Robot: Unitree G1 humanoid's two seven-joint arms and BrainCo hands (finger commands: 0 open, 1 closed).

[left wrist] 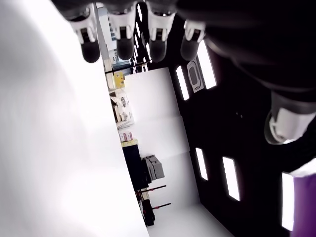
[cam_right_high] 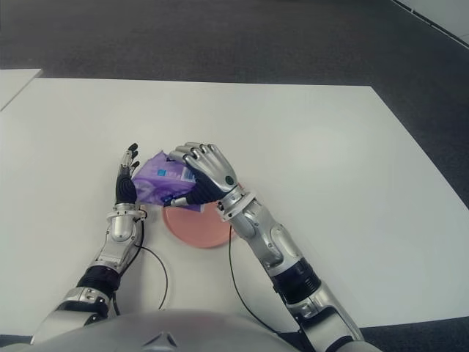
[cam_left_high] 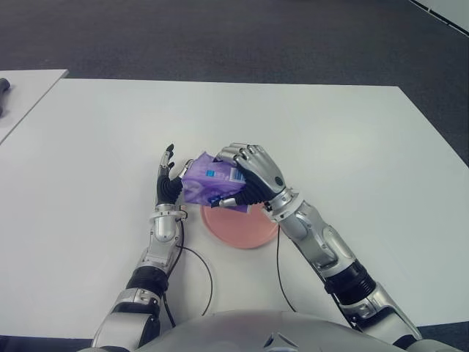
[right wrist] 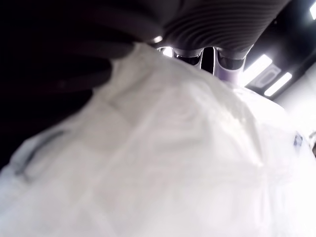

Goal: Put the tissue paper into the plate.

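My right hand [cam_left_high: 226, 177] is shut on the purple tissue pack [cam_left_high: 207, 180] and holds it from above, just over the far left rim of the pink plate [cam_left_high: 245, 233]. The pack's wrapper [right wrist: 173, 158] fills the right wrist view, pressed against the palm. To the left of the pack is my left hand [cam_left_high: 174, 163], open with straight fingers and its palm facing the pack, close beside it. Whether the two touch cannot be told. A purple corner of the pack [left wrist: 303, 202] shows in the left wrist view.
The white table [cam_left_high: 330, 132] stretches wide to the right and far side. A second white table [cam_left_high: 26, 92] stands at the far left with a dark object [cam_left_high: 4, 92] on its edge. Thin black cables [cam_left_high: 207, 275] lie near my torso.
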